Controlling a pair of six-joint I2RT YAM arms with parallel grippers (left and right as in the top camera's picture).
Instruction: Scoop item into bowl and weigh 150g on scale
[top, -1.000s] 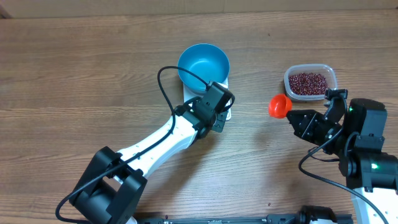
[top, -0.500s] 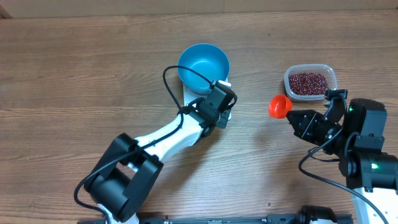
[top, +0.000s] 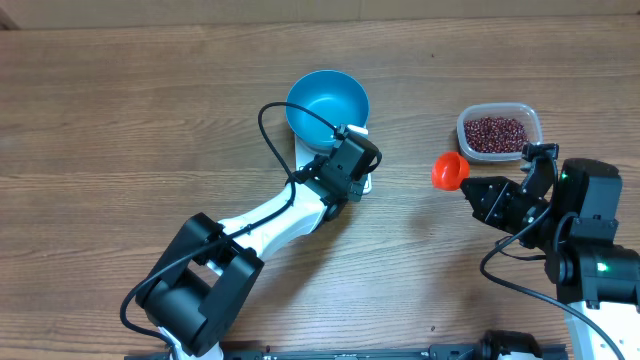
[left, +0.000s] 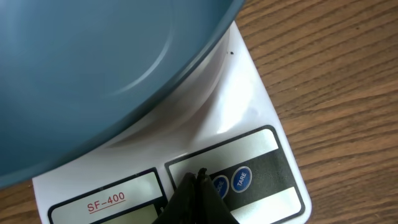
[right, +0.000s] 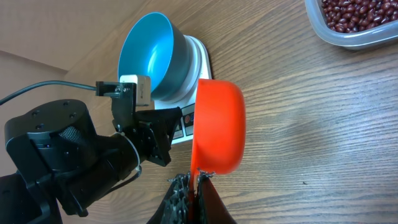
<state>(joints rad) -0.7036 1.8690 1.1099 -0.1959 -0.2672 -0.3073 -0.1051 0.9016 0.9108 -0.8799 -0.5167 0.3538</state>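
The light blue bowl (top: 327, 105) stands empty on the white scale (left: 249, 124), whose near edge carries a display and blue buttons. My left gripper (left: 199, 175) is shut, its tips down on the button panel just left of the TARE button (left: 241, 179). My right gripper (right: 194, 177) is shut on the handle of an orange scoop (right: 217, 127), held empty above the table to the right of the scale. In the overhead view the scoop (top: 449, 170) sits between the bowl and the beans (top: 495, 133), which lie in a clear tub at the right.
The clear plastic tub (top: 535, 122) stands near the right arm, behind the scoop. My left arm (top: 270, 215) stretches diagonally from the front edge up to the scale. Bare wooden table (top: 120, 120) surrounds everything.
My left arm has shifted, its elbow swinging inward, and its gripper has edged slightly along the scale's front panel. The right arm and scoop have not moved.
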